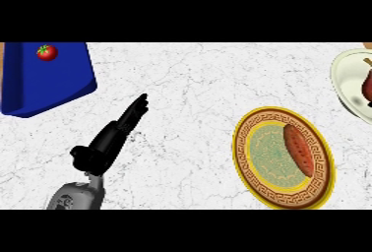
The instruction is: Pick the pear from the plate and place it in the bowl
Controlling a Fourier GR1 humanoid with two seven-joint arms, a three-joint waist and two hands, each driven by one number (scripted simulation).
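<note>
**Left hand open over the counter, pear held over the bowl**

The left hand rises from the counter's near edge, left of the middle, on its grey forearm. Its fingers are straight and together, pointing toward the far right, and they hold nothing. Of the right hand only a black fingertip is to be seen, at the right edge just under the pear.

At the far left corner lies a blue tray with a small red tomato near its far end. Toward the near right stands a plate with a yellow rim and a patterned brown band; on its right half lies a reddish oblong food item, and what it is cannot be told.

At the far right edge, partly cut off, sits a pale bowl. The dark red pear is held over it, stalk pointing away.
</note>
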